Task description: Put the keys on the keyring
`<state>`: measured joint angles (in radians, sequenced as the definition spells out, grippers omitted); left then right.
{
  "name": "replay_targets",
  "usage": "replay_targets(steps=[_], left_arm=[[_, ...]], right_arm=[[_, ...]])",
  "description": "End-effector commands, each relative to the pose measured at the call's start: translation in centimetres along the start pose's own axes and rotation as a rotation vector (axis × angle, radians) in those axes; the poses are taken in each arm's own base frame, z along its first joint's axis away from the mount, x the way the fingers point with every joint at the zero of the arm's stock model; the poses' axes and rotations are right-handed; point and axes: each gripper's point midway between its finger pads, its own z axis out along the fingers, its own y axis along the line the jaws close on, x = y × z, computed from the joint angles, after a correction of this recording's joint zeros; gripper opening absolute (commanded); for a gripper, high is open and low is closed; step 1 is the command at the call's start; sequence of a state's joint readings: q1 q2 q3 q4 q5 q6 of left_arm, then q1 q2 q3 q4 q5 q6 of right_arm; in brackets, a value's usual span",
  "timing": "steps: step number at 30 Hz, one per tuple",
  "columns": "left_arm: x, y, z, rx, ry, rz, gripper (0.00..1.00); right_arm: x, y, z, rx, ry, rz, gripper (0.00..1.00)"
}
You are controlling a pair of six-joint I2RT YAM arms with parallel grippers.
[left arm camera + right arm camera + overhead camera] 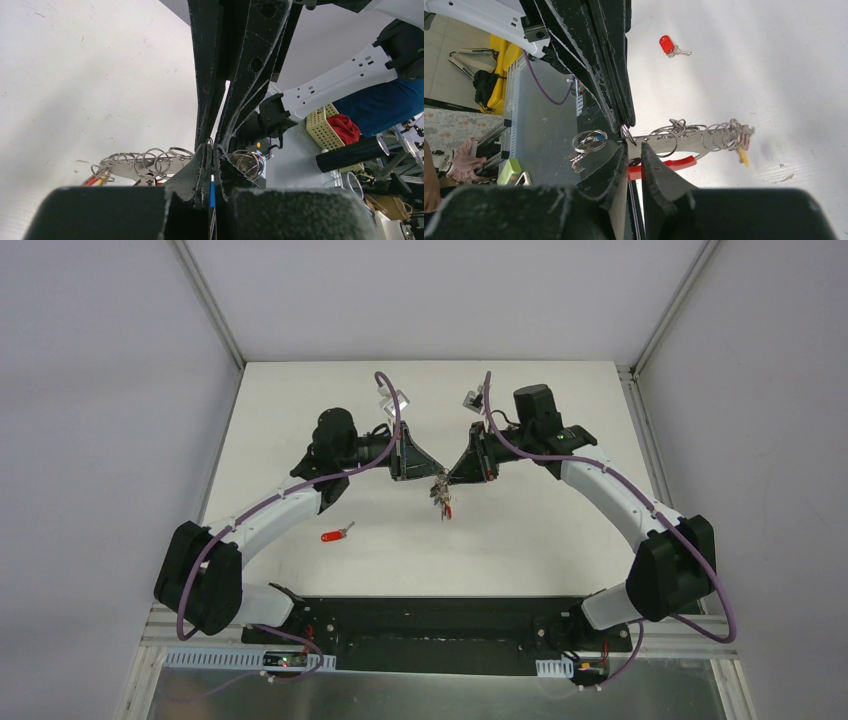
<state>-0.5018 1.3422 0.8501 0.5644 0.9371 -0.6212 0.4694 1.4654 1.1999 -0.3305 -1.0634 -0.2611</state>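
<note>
The keyring (441,497), a bunch of grey rings on a flat grey metal piece, hangs above the table's middle between both grippers. My left gripper (431,478) is shut on it; in the left wrist view a blue tag (212,192) shows between the pressed fingers (197,170), with rings (145,162) fanning out on either side. My right gripper (451,477) faces it from the right. Its jaws stand narrowly apart around a ring at their tips (634,145), with light showing through the gap. One red-headed key (333,536) lies flat on the table, left of the bunch (667,45).
The white table (560,540) is bounded by grey walls behind and at the sides, and by the black base rail (430,625) in front. Off the table, the left wrist view shows a cream basket (325,125) and a black cylinder (350,154).
</note>
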Motion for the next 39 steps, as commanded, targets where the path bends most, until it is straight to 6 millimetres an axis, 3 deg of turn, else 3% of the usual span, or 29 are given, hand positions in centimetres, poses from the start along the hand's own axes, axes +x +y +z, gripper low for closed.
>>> replay_targets(steps=[1, 12, 20, 27, 36, 39], left_arm=[[-1.2, -1.3, -0.2, 0.052, -0.033, 0.061, 0.0], [-0.8, -1.6, -0.3, 0.067, -0.021, 0.063, 0.0], [-0.9, -1.6, -0.3, 0.066, -0.024, 0.069, 0.0], [-0.7, -1.4, -0.3, 0.063, -0.022, 0.066, 0.0], [0.0, -1.3, -0.7, 0.056, 0.025, 0.159, 0.0], [0.4, -1.2, -1.1, 0.033, 0.075, 0.2, 0.1]], right_arm=[[-1.4, 1.3, -0.5, -0.039, -0.036, -0.051, 0.19], [-2.0, 1.3, -0.4, -0.052, -0.044, -0.049, 0.19], [-2.1, 1.6, -0.2, -0.09, -0.044, -0.032, 0.14], [-2.3, 1.8, -0.2, -0.097, -0.047, -0.036, 0.0], [-1.9, 1.5, -0.9, 0.024, 0.023, -0.155, 0.0], [-0.8, 1.5, -0.7, 0.075, 0.094, -0.204, 0.0]])
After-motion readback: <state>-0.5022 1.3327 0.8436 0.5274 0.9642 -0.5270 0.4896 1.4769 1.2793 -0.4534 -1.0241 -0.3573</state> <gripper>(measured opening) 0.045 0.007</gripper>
